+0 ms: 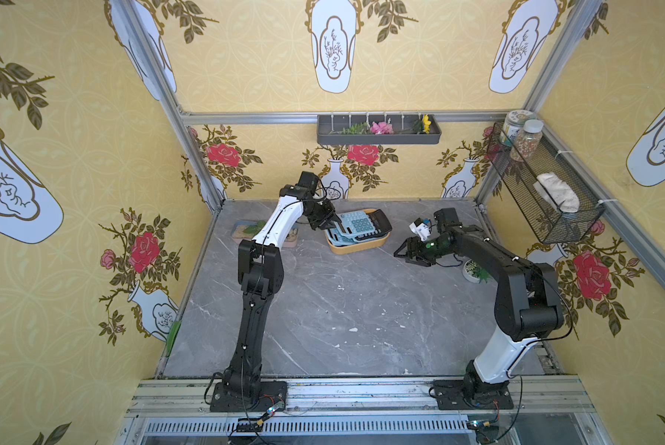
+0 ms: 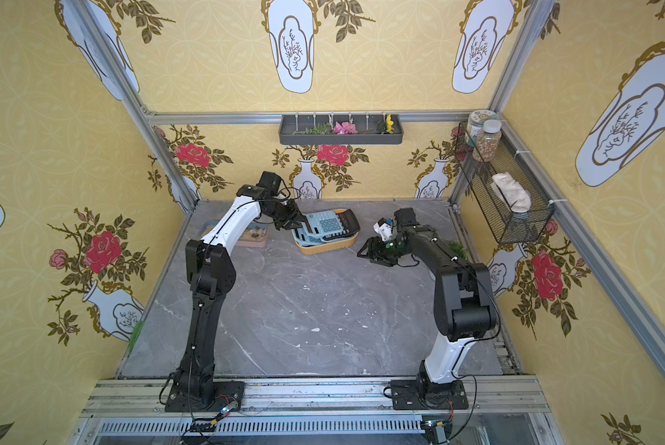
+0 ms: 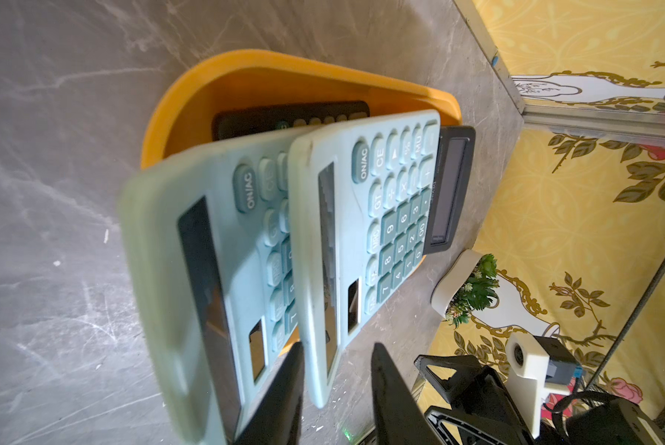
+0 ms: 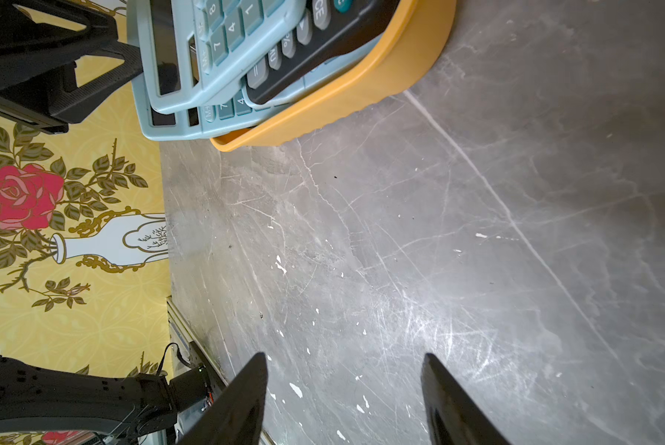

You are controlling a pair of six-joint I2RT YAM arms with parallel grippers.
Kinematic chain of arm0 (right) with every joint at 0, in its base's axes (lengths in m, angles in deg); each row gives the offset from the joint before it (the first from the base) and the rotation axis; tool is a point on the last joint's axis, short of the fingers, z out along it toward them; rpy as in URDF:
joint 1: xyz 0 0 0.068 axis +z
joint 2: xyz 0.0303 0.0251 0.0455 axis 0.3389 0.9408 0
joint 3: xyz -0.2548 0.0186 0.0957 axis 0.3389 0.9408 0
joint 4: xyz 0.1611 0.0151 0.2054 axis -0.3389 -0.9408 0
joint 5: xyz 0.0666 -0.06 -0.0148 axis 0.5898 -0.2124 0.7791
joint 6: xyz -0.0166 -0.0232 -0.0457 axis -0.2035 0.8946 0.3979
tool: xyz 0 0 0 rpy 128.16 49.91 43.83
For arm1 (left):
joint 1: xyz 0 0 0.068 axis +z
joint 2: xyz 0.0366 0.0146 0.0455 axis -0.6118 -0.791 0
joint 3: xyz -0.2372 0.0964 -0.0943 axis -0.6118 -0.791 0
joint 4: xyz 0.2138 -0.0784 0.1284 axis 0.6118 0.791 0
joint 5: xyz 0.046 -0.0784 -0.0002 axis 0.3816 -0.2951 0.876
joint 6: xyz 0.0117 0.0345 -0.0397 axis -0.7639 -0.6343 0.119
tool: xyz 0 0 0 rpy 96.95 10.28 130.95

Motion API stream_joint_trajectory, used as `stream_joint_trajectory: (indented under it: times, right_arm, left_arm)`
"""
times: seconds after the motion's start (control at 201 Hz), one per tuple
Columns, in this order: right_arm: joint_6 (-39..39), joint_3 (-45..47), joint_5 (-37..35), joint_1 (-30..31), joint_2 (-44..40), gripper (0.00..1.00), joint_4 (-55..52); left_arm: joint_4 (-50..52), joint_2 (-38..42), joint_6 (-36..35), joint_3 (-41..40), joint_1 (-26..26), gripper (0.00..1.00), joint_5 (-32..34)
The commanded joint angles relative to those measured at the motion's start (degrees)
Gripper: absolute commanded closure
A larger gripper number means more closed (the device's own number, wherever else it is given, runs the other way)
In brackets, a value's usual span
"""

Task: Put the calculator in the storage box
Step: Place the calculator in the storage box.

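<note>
In both top views the left gripper (image 1: 329, 224) stands at the shallow orange-yellow plastic storage box (image 1: 361, 248), where the light blue plastic calculator (image 1: 360, 223) lies tilted on other calculators (image 1: 338, 237), as the box is crowded. In the left wrist view its fingers (image 3: 277, 397) stand loose around the calculator's display end, apparently released. In the right wrist view the right gripper (image 4: 344, 356) hovers spread and empty above the grey marble table (image 4: 477, 231), probably keeping clear.
</note>
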Motion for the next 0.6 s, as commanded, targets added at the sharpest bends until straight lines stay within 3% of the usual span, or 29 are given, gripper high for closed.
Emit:
stream_joint_trajectory:
  times: [0.0,0.319,0.443,0.548,0.592]
  right_arm:
    - [-0.2,-0.4,0.7,0.0,-0.4,0.35,-0.1]
    - [-0.2,-0.7,-1.0,0.0,-1.5,0.35,-0.4]
    - [0.8,0.2,-9.8,0.1,-5.6,0.30,1.4]
    - [1.3,5.1,-21.1,0.2,-11.6,0.28,8.3]
    - [1.2,8.0,-26.4,0.5,-14.5,0.26,12.1]
  left_arm:
    - [0.8,0.7,-0.9,-0.2,0.2,0.68,0.3]
    - [2.1,9.6,-2.9,-2.4,0.9,0.64,1.9]
    - [-4.3,23.5,-5.1,-18.2,1.1,0.56,7.8]
    - [-14.8,38.9,-6.5,-36.6,1.6,0.53,20.9]
    - [-19.0,44.9,-6.8,-43.8,2.0,0.45,26.4]
